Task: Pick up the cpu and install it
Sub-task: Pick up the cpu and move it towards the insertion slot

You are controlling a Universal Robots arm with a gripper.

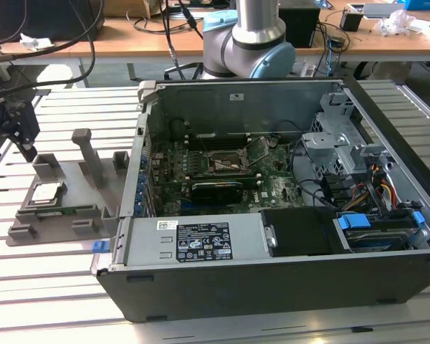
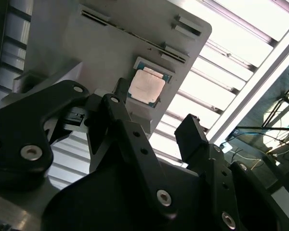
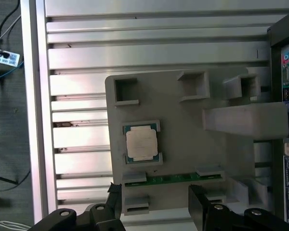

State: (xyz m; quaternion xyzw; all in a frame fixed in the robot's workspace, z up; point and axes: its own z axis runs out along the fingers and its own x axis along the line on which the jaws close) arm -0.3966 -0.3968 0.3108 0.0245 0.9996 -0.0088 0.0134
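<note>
The pincer [image 1: 23, 143] hangs at the exterior view's left edge, partly cut off, jaws part open and empty in both wrist views. Just below it, apart from it, the cpu [image 3: 141, 147] lies flat in the tray [image 3: 183, 144]. To the right of it stands the open case [image 1: 201, 287], its socket [image 1: 226, 163] hard to make out.

White label [image 1: 202, 241] on metal cover [image 1: 145, 249] in computer case [image 1: 272, 294]: print too small to read. Nothing else legible.
</note>
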